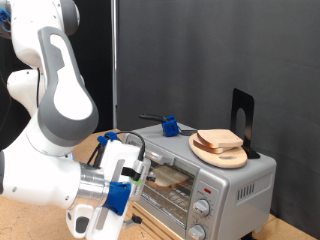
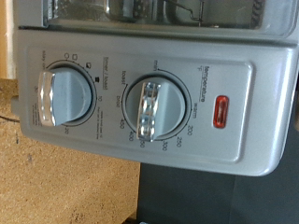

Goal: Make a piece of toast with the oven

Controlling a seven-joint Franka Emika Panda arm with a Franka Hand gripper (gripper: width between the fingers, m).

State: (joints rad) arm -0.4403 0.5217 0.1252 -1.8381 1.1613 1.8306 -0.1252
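The silver toaster oven [image 1: 225, 185] stands on the wooden table at the exterior view's lower right, with its glass door facing my arm. A round wooden plate [image 1: 233, 160] lies on the oven's top, and two stacked slices of bread rest on it. A pale tan shape [image 1: 168, 178] shows behind the door glass; I cannot tell what it is. My gripper [image 1: 122, 190], with blue parts, hangs close in front of the door's left side. The wrist view shows the oven's control panel [image 2: 234, 140] close up, with two round knobs [image 2: 61, 93] [image 2: 149, 110] and a red mark [image 2: 222, 110]; no fingers show there.
A blue clamp [image 1: 170, 126] and a black upright bracket [image 1: 243, 115] sit on the oven's top. A black curtain hangs behind. My white arm fills the exterior view's left. The wooden table [image 2: 65, 187] shows below the panel.
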